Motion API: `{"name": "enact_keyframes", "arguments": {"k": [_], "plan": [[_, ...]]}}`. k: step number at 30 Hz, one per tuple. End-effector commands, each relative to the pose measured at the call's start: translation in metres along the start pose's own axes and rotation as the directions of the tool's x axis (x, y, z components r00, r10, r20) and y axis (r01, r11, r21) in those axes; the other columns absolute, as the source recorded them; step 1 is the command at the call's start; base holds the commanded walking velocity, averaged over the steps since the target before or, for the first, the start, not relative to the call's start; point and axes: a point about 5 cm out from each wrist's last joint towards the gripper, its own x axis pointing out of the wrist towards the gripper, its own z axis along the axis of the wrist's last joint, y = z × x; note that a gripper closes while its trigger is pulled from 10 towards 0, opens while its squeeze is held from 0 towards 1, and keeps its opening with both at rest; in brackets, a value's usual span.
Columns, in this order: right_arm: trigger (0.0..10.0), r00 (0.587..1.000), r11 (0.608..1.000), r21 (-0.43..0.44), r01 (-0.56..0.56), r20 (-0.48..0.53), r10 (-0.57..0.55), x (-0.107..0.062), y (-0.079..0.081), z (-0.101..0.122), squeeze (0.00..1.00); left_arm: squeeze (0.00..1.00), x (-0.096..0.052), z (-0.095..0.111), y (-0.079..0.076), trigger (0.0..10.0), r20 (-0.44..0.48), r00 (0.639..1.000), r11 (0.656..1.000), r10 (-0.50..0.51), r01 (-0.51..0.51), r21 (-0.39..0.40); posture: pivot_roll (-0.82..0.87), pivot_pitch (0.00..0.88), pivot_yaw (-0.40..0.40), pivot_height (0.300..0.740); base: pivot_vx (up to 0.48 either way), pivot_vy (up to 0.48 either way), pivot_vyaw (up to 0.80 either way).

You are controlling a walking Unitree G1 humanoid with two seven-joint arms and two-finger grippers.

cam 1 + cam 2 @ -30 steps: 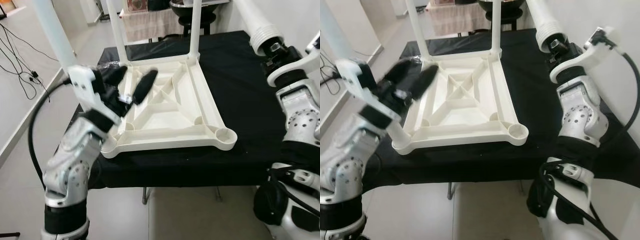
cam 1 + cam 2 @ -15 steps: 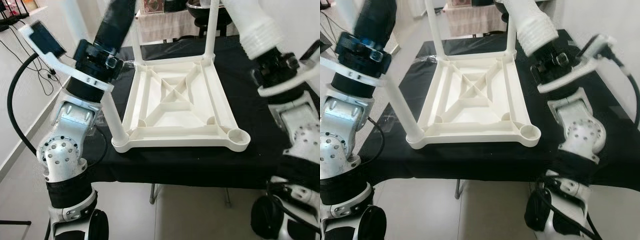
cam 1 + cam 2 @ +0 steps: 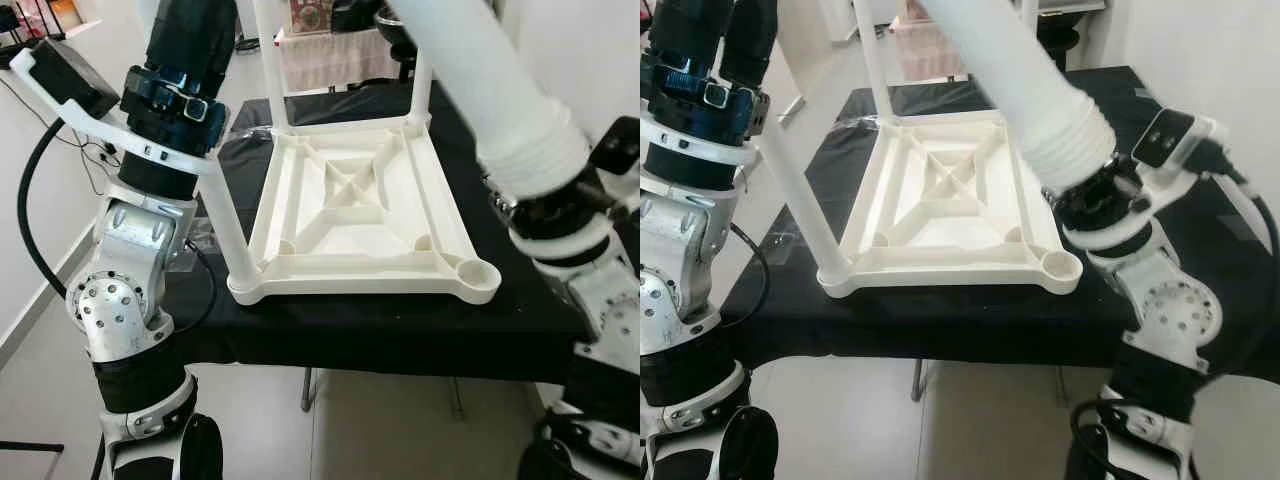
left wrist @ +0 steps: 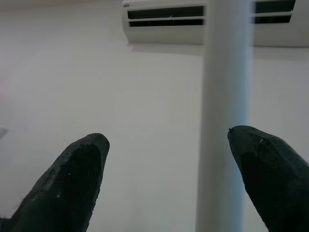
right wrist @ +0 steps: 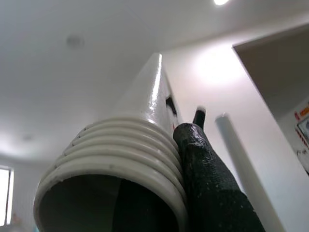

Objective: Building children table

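Table leg [image 3: 1040, 110] sits clamped in right gripper [image 5: 203, 159]; left gripper [image 4: 169, 159] jaws apart.

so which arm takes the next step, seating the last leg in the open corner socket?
Likely right. The right hand already grips the loose ribbed-end leg, and the empty socket is the near corner on its side. The left hand is open, pointing upward.
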Motion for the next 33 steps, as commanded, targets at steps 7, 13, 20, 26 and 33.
{"name": "enact_keyframes", "arguments": {"k": [7,13,20,26,33], "plan": [[10.0,0.989,0.999,-0.032,-0.025,-0.149,0.020,0.009,0.005,-0.021,0.00,0.65,-0.003,-0.001,-0.002,10.0,-0.049,0.999,0.999,-0.016,0.014,-0.045,-0.09,0.038,0.105,0.740,0.000,0.000,0.00],[10.0,0.989,0.998,-0.060,0.019,-0.144,-0.028,0.017,0.001,-0.019,0.00,0.00,-0.016,-0.016,-0.009,10.0,-0.155,0.983,0.993,-0.097,0.086,-0.077,-0.09,0.043,0.103,0.740,0.000,0.000,0.00],[10.0,0.984,0.997,-0.072,0.019,-0.173,-0.031,0.017,0.002,-0.025,0.00,0.00,-0.023,-0.019,-0.010,10.0,-0.210,0.972,0.993,-0.104,0.091,-0.070,-0.09,0.045,0.100,0.740,0.000,0.000,0.00],[10.0,0.979,0.997,-0.075,-0.006,-0.203,-0.009,0.016,0.004,-0.030,0.00,0.00,-0.024,-0.020,-0.009,10.0,-0.215,0.972,0.995,-0.092,0.082,-0.057,-0.09,0.046,0.100,0.740,0.000,0.000,0.00],[10.0,0.970,0.996,-0.083,0.024,-0.241,-0.044,0.010,0.001,-0.039,0.00,0.00,-0.022,-0.017,-0.013,0.0,-0.159,0.978,0.990,-0.135,0.125,-0.073,-0.09,0.046,0.095,0.740,0.000,0.000,0.00]]}}
